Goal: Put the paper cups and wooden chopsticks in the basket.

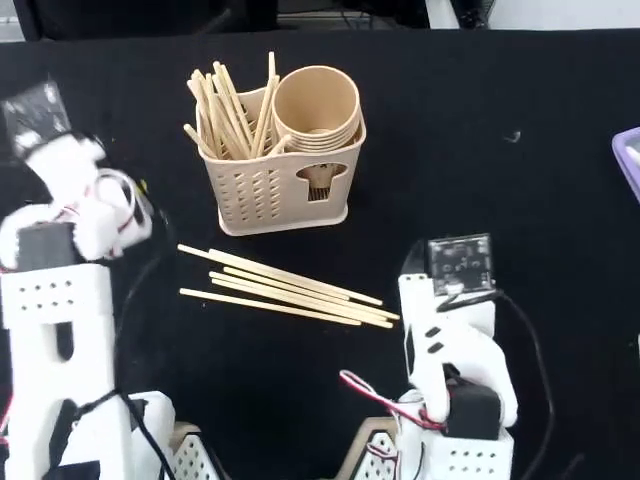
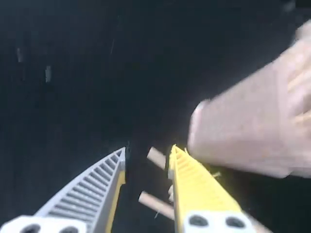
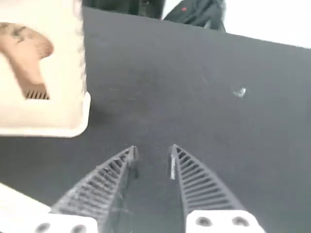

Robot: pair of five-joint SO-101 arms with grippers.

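Observation:
A beige slotted basket [image 1: 270,190] stands at the back middle of the table, holding several wooden chopsticks [image 1: 228,112] and a stack of paper cups [image 1: 316,105]. Several loose chopsticks [image 1: 285,285] lie flat on the black cloth in front of it. My left gripper [image 2: 148,154] is open, with the ends of two loose chopsticks [image 2: 156,158] showing in the gap between its fingers and the basket [image 2: 252,131] just beyond. My right gripper [image 3: 152,151] is open over bare cloth with nothing between its fingers, and the basket [image 3: 43,97] is off to one side.
The left arm [image 1: 70,215] stands at the table's left edge and the right arm [image 1: 455,340] at the front right. A purple object [image 1: 630,155] pokes in at the right edge. A small shiny scrap [image 1: 512,136] lies at the back right.

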